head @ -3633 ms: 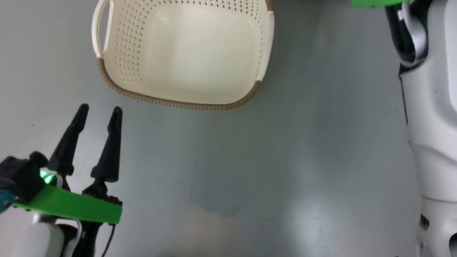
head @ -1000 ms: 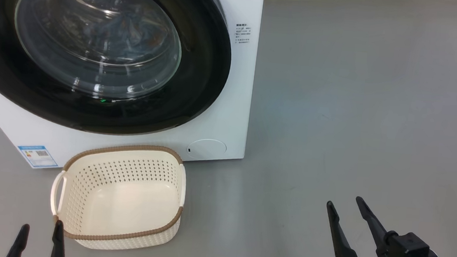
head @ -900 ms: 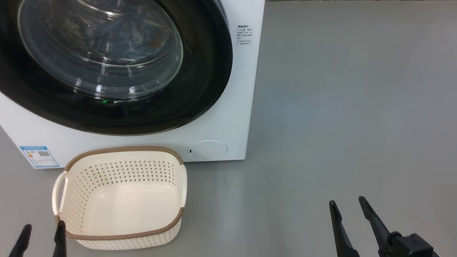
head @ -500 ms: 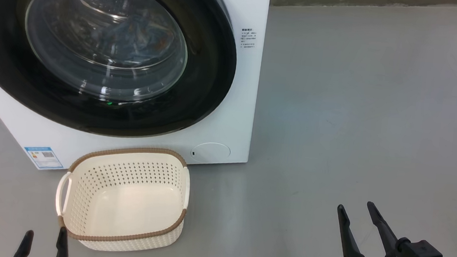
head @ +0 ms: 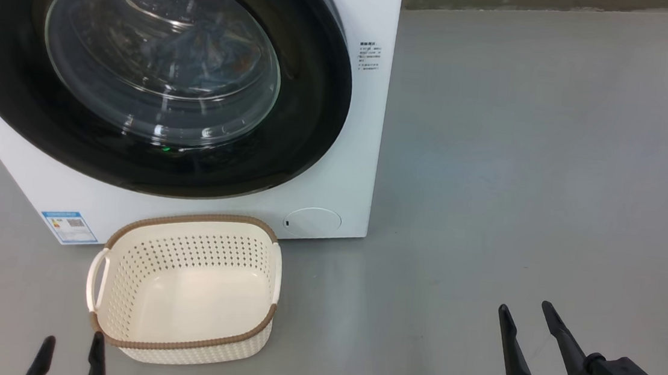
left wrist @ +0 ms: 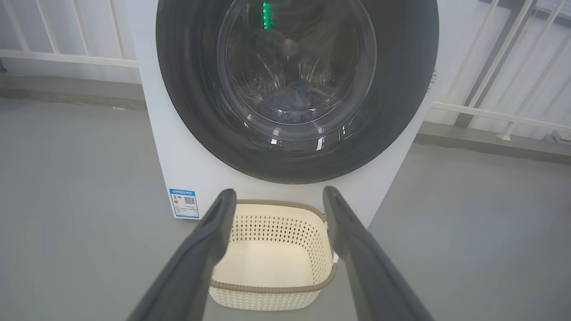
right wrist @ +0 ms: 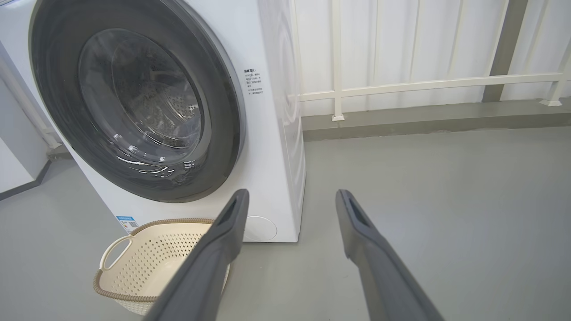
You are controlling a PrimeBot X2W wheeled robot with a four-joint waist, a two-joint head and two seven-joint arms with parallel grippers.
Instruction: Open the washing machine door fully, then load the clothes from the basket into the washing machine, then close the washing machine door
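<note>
The white washing machine (head: 337, 151) stands at the upper left with its round black-rimmed door (head: 310, 113) shut flat against the front. Behind the glass lie bluish clothes (head: 201, 49), dim in the left wrist view as clothes (left wrist: 292, 100). The cream basket (head: 119, 289) sits empty on the floor in front of the machine, and appears as the basket (left wrist: 312, 240) and the basket (right wrist: 129, 285) in the wrist views. My left gripper (head: 70, 350) is open just below the basket's near left corner. My right gripper (head: 526, 320) is open over bare floor at the lower right.
Grey floor (head: 523, 168) stretches to the right of the machine. A white railing (right wrist: 424, 82) and a low kerb run behind it. A blue label (head: 69, 226) and a small round flap (head: 313, 222) mark the machine's lower front.
The head camera has swung from looking down at the basket to facing the machine, and still drifts slightly. Both grippers stay open, sliding a little lower in the picture.
</note>
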